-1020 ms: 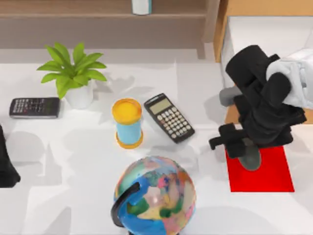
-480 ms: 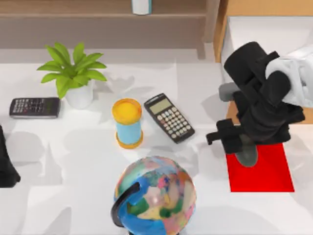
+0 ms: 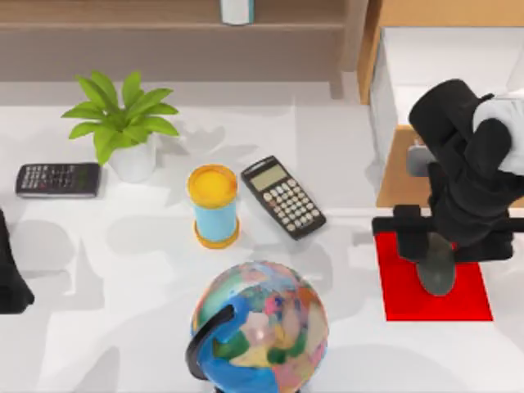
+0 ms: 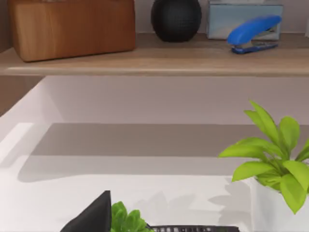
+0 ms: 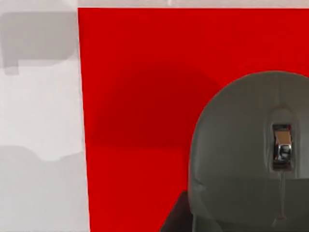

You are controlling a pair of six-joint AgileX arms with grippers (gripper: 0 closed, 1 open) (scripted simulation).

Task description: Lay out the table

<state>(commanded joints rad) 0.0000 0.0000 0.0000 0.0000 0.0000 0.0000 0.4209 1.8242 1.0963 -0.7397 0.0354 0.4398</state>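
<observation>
The table (image 3: 123, 278) is the big white top running across the whole top view, and most of the stuff on it sits left of centre: a plant (image 3: 123, 123) in a white pot, a dark calculator (image 3: 57, 179) at the left edge, a yellow-and-blue cylinder (image 3: 213, 206), a second calculator (image 3: 283, 196) just beside it, and a globe (image 3: 260, 326) at the near edge.

The action is on the right side. A red mat (image 3: 401, 295) lies flat there, and the right gripper (image 3: 438, 246) hangs over it with a grey mouse (image 5: 251, 150) in its grasp. In the right wrist view the mouse sits above the red surface with a soft shadow under it, so I'd guess it's not down yet and is being lined up to land on the mat, which makes sense for a mouse. Fingers look clamped on the mouse, though the pads themselves are mostly hidden.

Behind the mat there's a light-wood cabinet (image 3: 393, 176) with an open drawer (image 3: 458, 57), white inside. I can't see anything in it.

The left arm (image 3: 10, 270) is parked at the table's left edge. I can't tell whether its fingers are apart or together. Its wrist view looks at a shelf (image 4: 154, 60) holding a wooden box (image 4: 72, 26), a black round thing (image 4: 176, 18) and a blue stapler (image 4: 253, 31).
</observation>
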